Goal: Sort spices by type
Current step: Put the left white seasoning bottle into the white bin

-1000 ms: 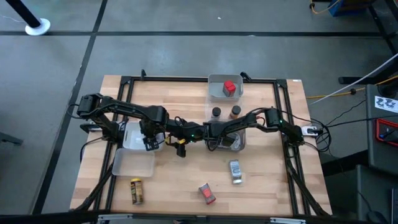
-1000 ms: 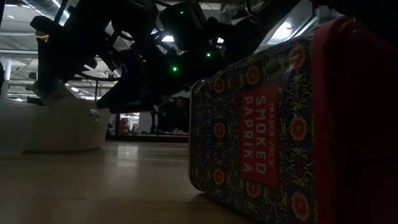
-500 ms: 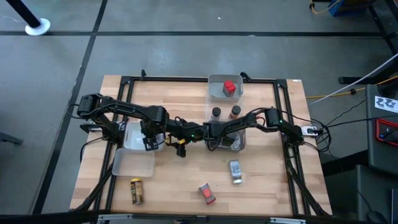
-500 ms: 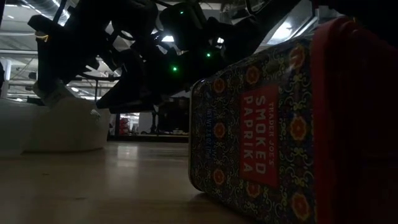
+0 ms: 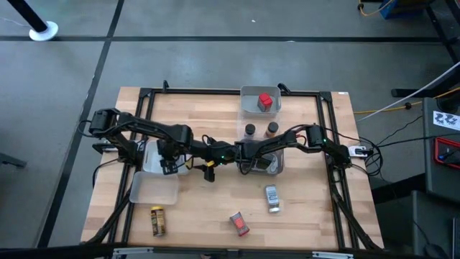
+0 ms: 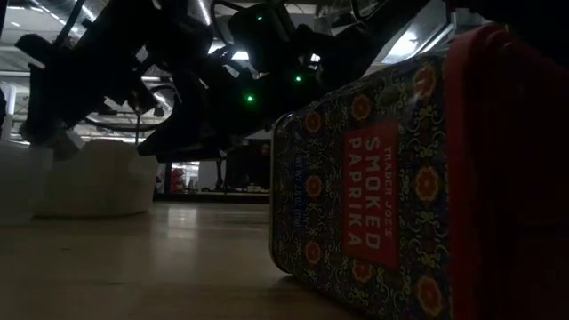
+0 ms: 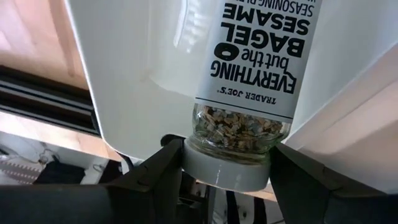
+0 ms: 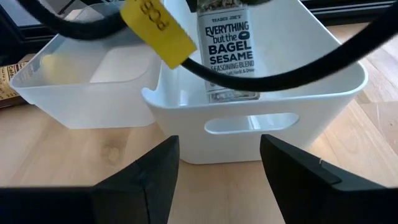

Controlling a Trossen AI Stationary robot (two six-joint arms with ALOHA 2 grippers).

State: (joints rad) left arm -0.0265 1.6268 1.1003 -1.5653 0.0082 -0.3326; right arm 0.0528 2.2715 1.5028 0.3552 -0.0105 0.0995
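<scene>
White bin (image 5: 149, 167) on the bench's (image 5: 208, 208) left has the seasoning jar (image 7: 249, 81) inside it. The left hand (image 7: 227, 152), clenched on its cap, has shifted slightly leftward, so that jar looks nearly sorted. Further right, the right hand (image 8: 217, 144) waits, released and empty.

The desk (image 5: 215, 115) carries four plastic trays: a far tray (image 5: 248, 108), a white tray (image 5: 147, 165), a clear tray (image 5: 153, 191) and a middle tray (image 5: 277, 170).

There are two red boxes: one red box (image 5: 265, 101) in the far tray and one paprika box (image 5: 239, 224) on the desk.

There are two small round jars, a dark jar (image 5: 249, 129) and an orange-brown jar (image 5: 272, 129).

There is one yellow jar (image 5: 157, 221), one grey jar (image 5: 272, 198) and one seasoning jar (image 7: 255, 74).

Two arms reach in, the left arm (image 5: 136, 128) and the right arm (image 5: 310, 137).
</scene>
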